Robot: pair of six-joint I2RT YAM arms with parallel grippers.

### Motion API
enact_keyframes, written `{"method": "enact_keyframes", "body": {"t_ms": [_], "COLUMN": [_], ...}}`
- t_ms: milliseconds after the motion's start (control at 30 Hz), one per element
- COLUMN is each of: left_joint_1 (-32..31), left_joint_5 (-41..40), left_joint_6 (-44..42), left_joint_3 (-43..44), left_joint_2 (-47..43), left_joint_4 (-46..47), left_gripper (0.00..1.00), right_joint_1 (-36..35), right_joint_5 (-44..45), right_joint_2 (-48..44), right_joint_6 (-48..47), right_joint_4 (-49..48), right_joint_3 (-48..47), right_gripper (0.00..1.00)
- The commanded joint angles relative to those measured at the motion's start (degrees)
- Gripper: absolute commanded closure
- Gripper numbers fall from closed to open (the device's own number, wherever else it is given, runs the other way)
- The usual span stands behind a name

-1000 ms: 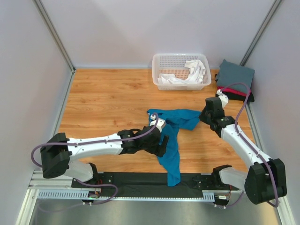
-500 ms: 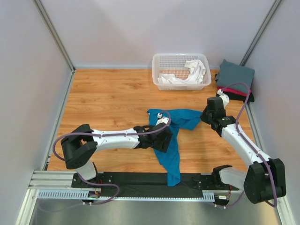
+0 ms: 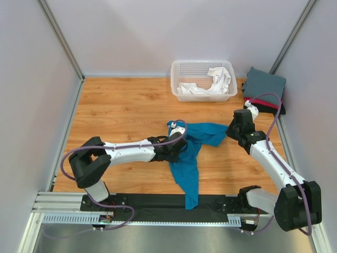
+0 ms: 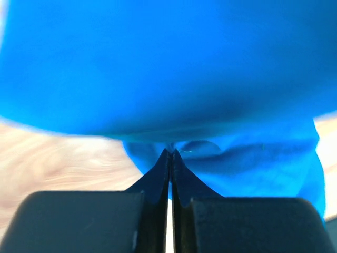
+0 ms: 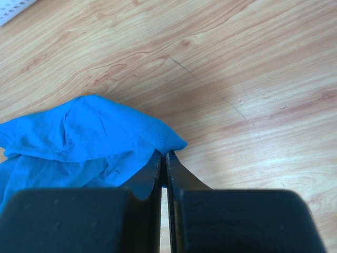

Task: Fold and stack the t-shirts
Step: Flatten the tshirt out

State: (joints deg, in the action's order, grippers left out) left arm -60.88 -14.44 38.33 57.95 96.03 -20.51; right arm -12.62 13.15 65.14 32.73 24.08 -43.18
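Spreading the large teal-blue cloth t-shirt (image 3: 188, 166) looks under way: left gripper (image 4: 170, 154) and right gripper (image 5: 164, 154) each pinch its fabric, jaws together; next, an even outward pull.

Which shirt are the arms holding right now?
The teal-blue t-shirt mid-table, both jaws shut on it; white one lies in the basket, grey one folded far right.

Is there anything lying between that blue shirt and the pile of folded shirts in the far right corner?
Nothing visible. The blue t-shirt, pinched by the left gripper and the right gripper, has only bare table between it and the folded pile. The white basket stands left of the pile, off that line.
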Motion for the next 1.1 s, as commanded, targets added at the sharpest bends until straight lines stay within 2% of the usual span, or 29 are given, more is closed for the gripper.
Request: {"method": "enact_keyframes", "body": {"t_ms": [0, 167, 200, 300, 467, 567, 700, 800, 967, 1033, 1067], "left_joint_1": [3.3, 11.3, 12.6, 17.5, 22.6, 23.4, 23.9, 23.9, 23.8, 22.8, 21.8], "left_joint_5": [-5.8, -9.6, -9.6, -11.3, -19.0, -24.1, -28.1, -24.6, -15.0, -5.2, -0.3], "left_joint_6": [-3.2, -8.7, -10.8, -14.5, -21.4, -25.0, -26.5, -23.0, -12.5, -10.0, -9.4], "left_joint_3": [1.3, 1.0, 1.6, 6.0, 18.1, 23.1, 24.3, 20.7, 5.6, -1.2, -3.5], "left_joint_2": [-7.0, -22.3, -26.9, -33.6, -37.5, -37.1, -36.4, -37.5, -41.4, -44.1, -45.2], "left_joint_4": [-4.3, -8.7, -10.4, -15.4, -22.1, -24.3, -27.6, -29.9, -31.8, -31.2, -27.6], "left_gripper": [1.0, 1.0, 1.0, 1.0, 1.0, 1.0, 1.0, 1.0, 1.0, 1.0, 1.0], "right_joint_1": [0.4, 0.5, 0.4, 0.4, 0.4, 0.4, 0.4, 0.4, 0.5, 0.4, 0.5], "right_joint_5": [1.1, -0.6, -1.3, -5.8, -6.9, -4.2, -3.7, -1.8, 2.9, 2.2, 1.3], "right_joint_2": [-2.4, -6.4, -7.0, -9.7, -14.2, -14.3, -15.3, -15.5, -13.8, -13.8, -14.1], "right_joint_6": [-1.4, -1.8, -2.8, -5.3, -9.7, -9.7, -9.0, -8.2, -6.5, -5.2, -4.4], "right_joint_4": [1.6, 3.9, 3.9, 4.6, 8.7, 13.1, 14.8, 17.0, 22.8, 23.7, 25.0], "right_joint_3": [-3.0, -5.0, -6.0, -8.5, -18.6, -25.0, -26.2, -23.8, -17.8, -13.8, -12.0], "right_gripper": [0.99, 0.99, 0.99, 1.0, 1.0, 0.99, 0.99, 1.0, 1.0, 1.0, 0.99]}}
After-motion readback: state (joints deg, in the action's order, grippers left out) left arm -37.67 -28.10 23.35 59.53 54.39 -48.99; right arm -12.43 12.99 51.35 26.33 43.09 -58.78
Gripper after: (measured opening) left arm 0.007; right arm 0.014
